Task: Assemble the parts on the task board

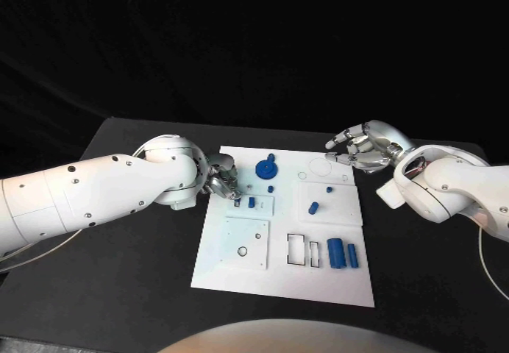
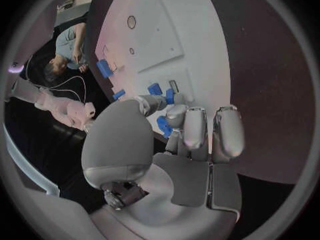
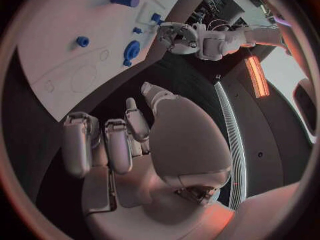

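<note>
The white task board lies in the middle of the black table. My left hand hovers low over the board's upper left part, and a small blue part sits pinched between its thumb and fingertips. Just past the fingers lies one small blue piece beside a slot; it also shows from the head. A blue round gear stands near the top. My right hand hangs over the board's upper right corner, fingers curled in on nothing.
Two blue cylinders lie by the rectangular slots at the board's lower right. A blue piece and a small peg stand in the right middle. A raised plate with holes sits at the lower left.
</note>
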You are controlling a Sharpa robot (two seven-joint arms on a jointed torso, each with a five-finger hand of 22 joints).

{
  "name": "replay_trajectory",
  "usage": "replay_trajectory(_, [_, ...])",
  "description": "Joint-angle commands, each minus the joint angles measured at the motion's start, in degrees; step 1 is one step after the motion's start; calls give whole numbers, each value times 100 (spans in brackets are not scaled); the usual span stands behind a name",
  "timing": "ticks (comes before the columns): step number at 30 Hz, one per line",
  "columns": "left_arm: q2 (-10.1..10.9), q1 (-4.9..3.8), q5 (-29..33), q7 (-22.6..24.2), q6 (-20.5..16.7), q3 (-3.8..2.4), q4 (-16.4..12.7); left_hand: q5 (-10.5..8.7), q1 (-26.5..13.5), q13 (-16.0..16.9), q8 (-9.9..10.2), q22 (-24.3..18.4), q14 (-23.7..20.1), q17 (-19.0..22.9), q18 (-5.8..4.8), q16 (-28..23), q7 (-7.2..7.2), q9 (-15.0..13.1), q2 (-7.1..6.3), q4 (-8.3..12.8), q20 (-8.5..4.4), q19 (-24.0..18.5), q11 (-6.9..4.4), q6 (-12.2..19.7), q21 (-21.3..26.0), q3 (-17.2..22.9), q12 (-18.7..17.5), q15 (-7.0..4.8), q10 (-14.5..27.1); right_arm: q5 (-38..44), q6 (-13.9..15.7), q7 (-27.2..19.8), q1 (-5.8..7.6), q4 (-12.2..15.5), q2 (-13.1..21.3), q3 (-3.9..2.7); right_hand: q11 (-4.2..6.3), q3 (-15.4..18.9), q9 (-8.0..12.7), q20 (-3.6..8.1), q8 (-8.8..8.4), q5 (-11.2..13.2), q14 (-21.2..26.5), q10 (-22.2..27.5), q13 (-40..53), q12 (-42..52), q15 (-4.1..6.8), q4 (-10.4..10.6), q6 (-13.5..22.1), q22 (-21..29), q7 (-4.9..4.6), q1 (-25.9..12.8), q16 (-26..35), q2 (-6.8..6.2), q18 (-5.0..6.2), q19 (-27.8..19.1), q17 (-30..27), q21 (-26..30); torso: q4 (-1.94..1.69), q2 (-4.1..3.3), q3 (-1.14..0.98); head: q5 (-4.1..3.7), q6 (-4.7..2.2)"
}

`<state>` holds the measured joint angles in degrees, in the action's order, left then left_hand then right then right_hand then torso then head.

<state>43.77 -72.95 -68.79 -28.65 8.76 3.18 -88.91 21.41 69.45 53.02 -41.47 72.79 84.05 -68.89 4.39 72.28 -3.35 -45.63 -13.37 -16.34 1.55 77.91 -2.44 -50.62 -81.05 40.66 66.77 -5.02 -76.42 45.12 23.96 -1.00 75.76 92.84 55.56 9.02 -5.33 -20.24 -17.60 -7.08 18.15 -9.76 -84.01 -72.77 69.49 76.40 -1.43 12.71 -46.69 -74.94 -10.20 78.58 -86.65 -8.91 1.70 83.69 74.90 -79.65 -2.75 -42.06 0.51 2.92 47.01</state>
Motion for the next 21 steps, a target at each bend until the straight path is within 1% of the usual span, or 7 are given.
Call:
replay_trajectory(1, [-17, 13, -102, -2, 121, 1, -2, 34, 6, 8, -38, 7, 62, -7, -33, 32, 163, -609, 21, 672, -8, 13, 6, -148, -40, 724, 22, -34, -34, 61, -58, -27, -4, 6, -4, 0, 3, -14, -1, 6, 24, -32, -384, 31, -6, -34, 44, 15, 6, -848, 2, -40, 22, 7, 113, -39, 687, 38, 2, -1, 3, -1, 10])
replay_trajectory(5, [-19, 24, -118, -4, 151, 3, -1, 34, 6, 8, -38, 7, 62, -7, -33, 32, 163, -609, 21, 672, -8, 13, 6, -148, -40, 724, 22, -34, -34, 62, -59, -26, -4, 8, -1, 0, 3, -14, -1, 6, 24, -32, -384, 31, -6, -34, 44, 15, 6, -848, 2, -40, 22, 7, 113, -39, 687, 38, -1, -4, 4, -4, 15])
replay_trajectory(8, [-17, 30, -129, -7, 202, 4, -3, 35, 3, 6, -46, -1, 62, -8, -31, 32, 166, -616, 21, 677, -9, 8, 3, -148, -36, 735, 22, -36, -35, 62, -65, -23, -4, 8, 2, 0, 3, -14, -1, 6, 24, -32, -384, 31, -6, -34, 44, 15, 6, -848, 2, -40, 22, 7, 113, -39, 687, 38, -3, 0, 3, -6, 23])
replay_trajectory(10, [-12, 31, -137, -9, 234, 5, -6, 35, 3, 6, -46, -1, 62, -8, -31, 32, 166, -616, 21, 677, -9, 8, 3, -148, -36, 735, 22, -36, -35, 62, -71, -22, -4, 10, 5, 0, 3, -14, -1, 6, 24, -32, -384, 31, -6, -34, 44, 15, 6, -848, 2, -40, 22, 7, 113, -39, 687, 38, -5, 3, -2, -5, 41])
replay_trajectory(13, [-4, 34, -144, -11, 276, 6, -9, 36, 0, -2, -52, 3, 62, -7, -32, 31, 168, -621, 21, 681, -10, 10, 2, -149, -37, 742, 18, -37, -32, 62, -73, -20, -4, 11, 9, 0, 3, -14, -1, 6, 24, -32, -384, 31, -6, -34, 44, 15, 6, -848, 2, -40, 22, 7, 113, -39, 687, 38, -7, 1, -2, -4, 50])
replay_trajectory(16, [3, 36, -149, -13, 306, 6, -14, 37, -1, -2, -57, 9, 62, -6, -34, 30, 170, -626, 21, 686, -11, 14, 0, -148, -40, 750, 18, -38, -33, 62, -77, -20, -4, 11, 9, 0, 3, -14, -1, 6, 24, -32, -384, 31, -6, -34, 44, 15, 6, -848, 2, -40, 22, 7, 113, -39, 687, 38, -5, 2, 2, 3, 49])
replay_trajectory(21, [9, 43, -152, -14, 338, 7, -24, 37, -1, -2, -57, 9, 62, -6, -34, 30, 170, -626, 21, 686, -11, 14, 0, -148, -40, 750, 18, -38, -33, 62, -81, -23, -4, 9, 3, 0, 5, -17, -1, 8, 31, -41, -386, 24, -2, -32, 45, 25, 5, -847, 3, -51, 24, 10, 113, -36, 691, 46, -2, 4, -1, 7, 54])
